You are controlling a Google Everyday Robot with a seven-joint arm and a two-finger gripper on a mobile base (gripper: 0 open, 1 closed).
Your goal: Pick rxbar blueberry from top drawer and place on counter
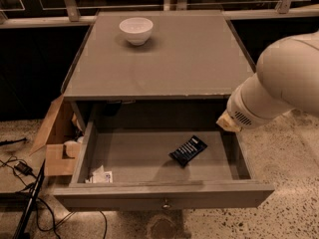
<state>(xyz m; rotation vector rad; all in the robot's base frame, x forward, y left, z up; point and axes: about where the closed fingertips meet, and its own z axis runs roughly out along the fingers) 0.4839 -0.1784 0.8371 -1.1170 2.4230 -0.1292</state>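
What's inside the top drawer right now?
The rxbar blueberry lies flat right of centre; a white paper scrap sits front-left. The arm, its gripper over the top drawer's right rear, hides that corner.

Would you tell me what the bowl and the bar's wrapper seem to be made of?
The bowl: likely glazed ceramic, white with a soft sheen. The rxbar blueberry wrapper: probably plastic film, dark with printed white lines. The gripper hangs at the right side of the top drawer.
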